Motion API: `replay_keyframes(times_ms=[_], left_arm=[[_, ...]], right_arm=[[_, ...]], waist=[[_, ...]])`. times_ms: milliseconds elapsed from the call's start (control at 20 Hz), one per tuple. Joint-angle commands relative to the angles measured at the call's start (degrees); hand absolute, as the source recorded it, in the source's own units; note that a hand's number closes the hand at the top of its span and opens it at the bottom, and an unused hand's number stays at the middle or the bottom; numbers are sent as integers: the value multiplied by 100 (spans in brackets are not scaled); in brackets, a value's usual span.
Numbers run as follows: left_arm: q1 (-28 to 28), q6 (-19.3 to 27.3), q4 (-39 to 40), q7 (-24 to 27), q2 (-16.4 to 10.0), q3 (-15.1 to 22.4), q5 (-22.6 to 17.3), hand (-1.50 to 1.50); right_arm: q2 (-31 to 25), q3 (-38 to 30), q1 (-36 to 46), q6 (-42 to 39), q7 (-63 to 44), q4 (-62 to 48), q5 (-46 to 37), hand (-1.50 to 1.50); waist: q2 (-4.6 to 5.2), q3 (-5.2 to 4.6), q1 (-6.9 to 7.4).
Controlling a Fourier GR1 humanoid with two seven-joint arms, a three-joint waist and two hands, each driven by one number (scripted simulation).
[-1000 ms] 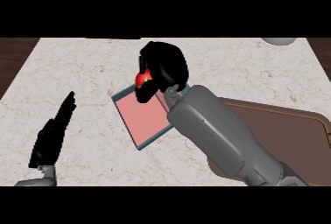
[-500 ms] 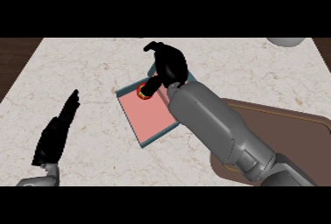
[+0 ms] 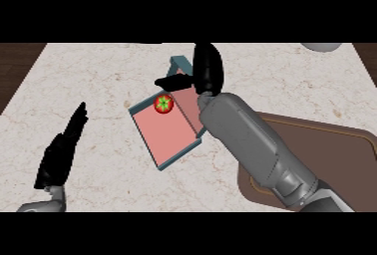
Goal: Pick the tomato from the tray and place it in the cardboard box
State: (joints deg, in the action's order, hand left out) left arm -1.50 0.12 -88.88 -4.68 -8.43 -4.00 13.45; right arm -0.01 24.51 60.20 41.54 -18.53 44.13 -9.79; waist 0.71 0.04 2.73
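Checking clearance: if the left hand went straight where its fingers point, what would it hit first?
Probably nothing: the left hand points left of the box, over bare counter to the far edge.

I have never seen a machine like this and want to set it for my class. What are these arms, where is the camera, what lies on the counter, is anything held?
This is a humanoid robot, seen from its own head looking steeply down at a marble counter. Its grey forearms end in black hands. The right hand hangs over a shallow box with pink floor and teal walls; its fingers are straight and hold nothing. A red tomato lies in the box beside the thumb. The left hand rests open at the left. A brown tray lies at the right, partly behind the forearm.
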Motion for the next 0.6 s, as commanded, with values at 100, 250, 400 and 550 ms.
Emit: replay_keyframes(times_ms=[100, 250, 400, 550], left_arm=[[169, 126, 284, 298, 19, -131, 28, 0], [364, 7, 101, 261, -29, -114, -24, 0], [255, 111, -127, -52, 46, -61, 47, 0], [225, 65, -57, -90, -17, -232, -89, 0]], right_arm=[[-48, -878, -427, 205, 910, 697, 733, -150], [-568, -1283, -710, 66, 1067, 934, 896, -150], [-988, -1610, -1134, 50, 1113, 1231, 1030, -150], [-1585, -1900, -1827, -505, 1306, 1853, 1349, -150]], waist=[[-50, -1, -227], [-72, -1, -267], [-83, 1, -311], [-93, 0, -376]])
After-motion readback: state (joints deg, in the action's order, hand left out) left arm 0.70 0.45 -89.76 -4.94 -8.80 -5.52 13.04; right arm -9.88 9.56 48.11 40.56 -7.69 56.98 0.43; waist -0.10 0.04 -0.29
